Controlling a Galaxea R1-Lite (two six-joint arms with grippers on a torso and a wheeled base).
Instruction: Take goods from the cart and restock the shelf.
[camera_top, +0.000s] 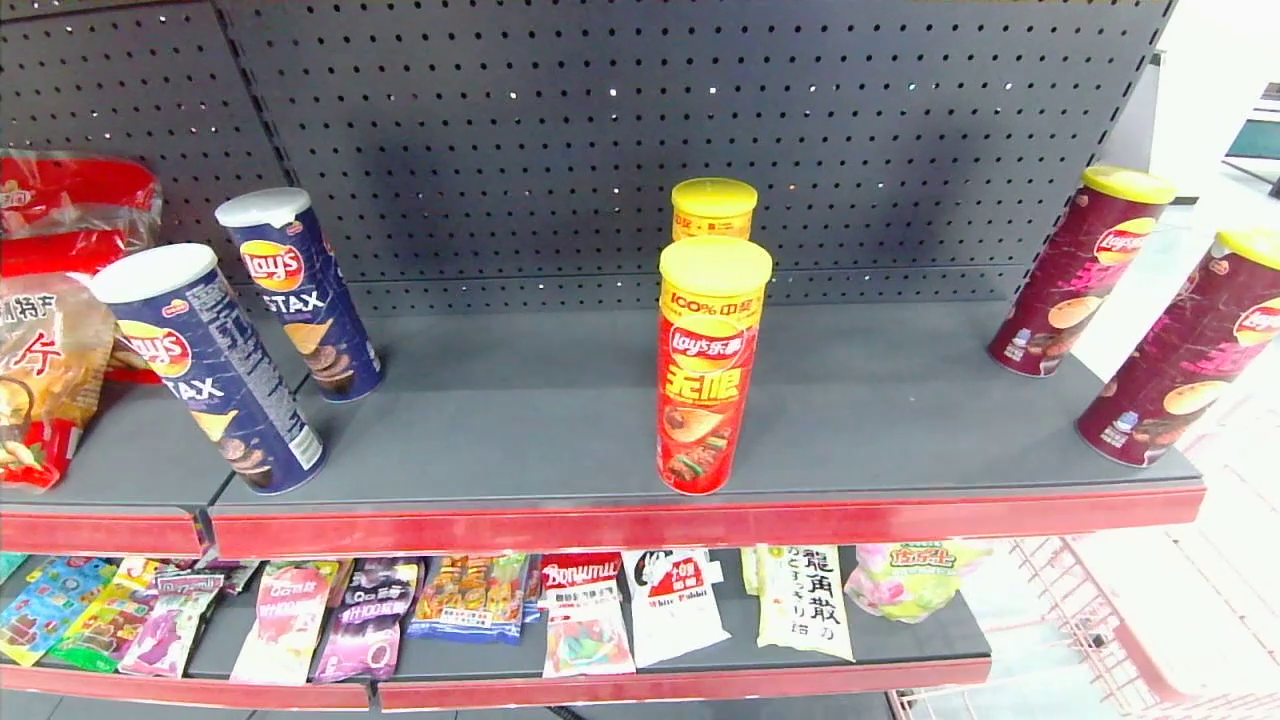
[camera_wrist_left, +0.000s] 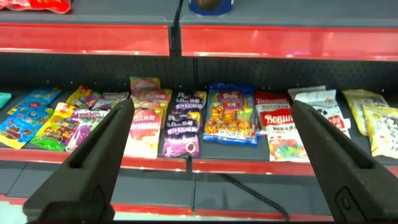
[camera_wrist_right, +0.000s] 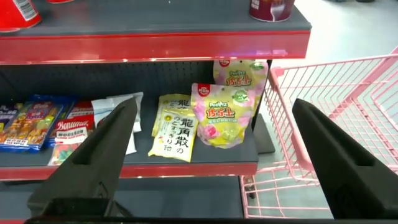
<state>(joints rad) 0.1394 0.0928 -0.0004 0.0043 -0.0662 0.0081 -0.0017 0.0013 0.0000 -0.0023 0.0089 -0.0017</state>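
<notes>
Blue cans (camera_top: 215, 370) two, maroon cans (camera_top: 1075, 275) two, red cans (camera_top: 705, 380) seemingly two; left gripper (camera_wrist_left: 212, 104), right gripper (camera_wrist_right: 214, 104) gaping.

Matt dark grey shelf board (camera_top: 520, 400), smooth, fronted by a glossy red strip (camera_top: 700, 522). Behind it, a perforated pegboard panel (camera_top: 600, 100), dull finish. The red chip canister (camera_top: 700, 400) shines under a smooth yellow plastic lid (camera_top: 715, 265). Snack bags (camera_wrist_left: 230, 115) below: glossy film. Cart (camera_wrist_right: 323, 112): pink-coated wire.
</notes>
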